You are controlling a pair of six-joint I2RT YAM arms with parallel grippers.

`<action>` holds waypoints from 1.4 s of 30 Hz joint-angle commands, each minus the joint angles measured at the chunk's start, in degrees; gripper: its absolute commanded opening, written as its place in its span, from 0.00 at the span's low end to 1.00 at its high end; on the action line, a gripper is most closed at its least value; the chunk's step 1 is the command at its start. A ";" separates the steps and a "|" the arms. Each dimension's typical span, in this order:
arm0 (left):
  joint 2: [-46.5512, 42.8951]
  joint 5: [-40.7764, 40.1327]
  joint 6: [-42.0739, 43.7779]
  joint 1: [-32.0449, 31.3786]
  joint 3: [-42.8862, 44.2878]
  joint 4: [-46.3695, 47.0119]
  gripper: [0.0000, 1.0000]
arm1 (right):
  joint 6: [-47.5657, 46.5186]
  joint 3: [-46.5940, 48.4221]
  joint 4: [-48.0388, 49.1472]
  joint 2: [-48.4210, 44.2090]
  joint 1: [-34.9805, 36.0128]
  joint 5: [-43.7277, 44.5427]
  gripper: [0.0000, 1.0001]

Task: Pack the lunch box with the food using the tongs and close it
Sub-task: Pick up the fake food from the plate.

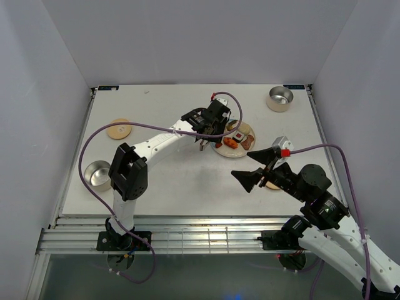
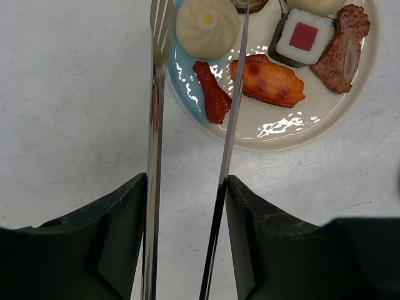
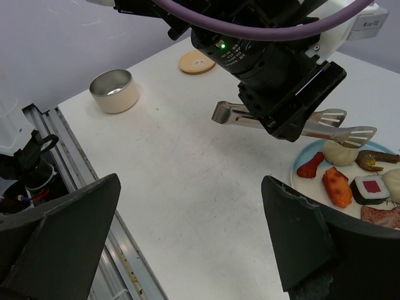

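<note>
The left gripper [image 2: 185, 180] is closed on the tongs [image 2: 154, 112]: each finger presses the outside of one silver arm, and the two arms stay spread in a narrow V. The tongs reach out over the left part of the plate [image 2: 281, 134]. One arm runs along the plate's left rim beside the pale dumpling [image 2: 207, 26]. The other arm crosses the plate between the red sausage piece [image 2: 211, 90] and the orange piece [image 2: 269, 81]. In the left wrist view the tong tips are cut off by the frame edge. All food lies on the plate, including a rice roll [image 2: 304, 39] and a brown meat piece [image 2: 342, 53] toward its right side. The right gripper [image 3: 190, 181] stands on the near side of the plate, apart from it, jaws spread wide and holding nothing.
</note>
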 commanded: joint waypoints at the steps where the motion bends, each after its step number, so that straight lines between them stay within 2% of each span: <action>1: 0.63 -0.97 0.34 -0.04 2.02 2.04 0.61 | -0.43 -0.09 0.67 -1.23 0.32 1.26 1.00; 42: 1.60 -1.50 -0.80 -0.21 0.18 2.75 0.62 | -0.60 0.00 0.75 -2.47 0.32 1.26 1.00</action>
